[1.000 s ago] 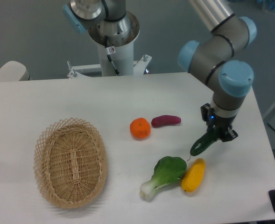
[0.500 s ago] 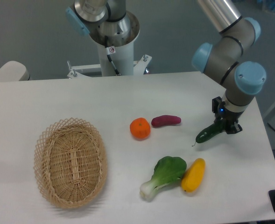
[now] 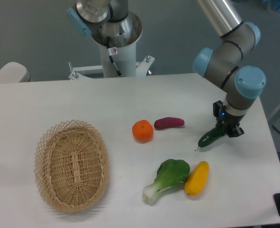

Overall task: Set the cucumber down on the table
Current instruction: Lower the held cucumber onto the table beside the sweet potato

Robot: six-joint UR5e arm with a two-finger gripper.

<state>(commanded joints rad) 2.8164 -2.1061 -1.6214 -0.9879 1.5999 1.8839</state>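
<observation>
The dark green cucumber (image 3: 210, 138) is at the right of the white table (image 3: 59, 99), tilted, with its thin stem tip pointing down-left. My gripper (image 3: 226, 128) is shut on the cucumber's upper right end and holds it low over the tabletop. I cannot tell whether the stem tip touches the surface. The cucumber is above and to the right of the yellow vegetable (image 3: 197, 178).
An orange (image 3: 142, 130) and a purple vegetable (image 3: 168, 123) lie mid-table. A bok choy (image 3: 167, 178) lies beside the yellow vegetable near the front. A woven wicker basket (image 3: 72, 164) stands at the left. The table's right edge is close to the gripper.
The gripper carried the cucumber up and to the right, away from the yellow vegetable, then settled slightly lower and left. It stays shut on the cucumber.
</observation>
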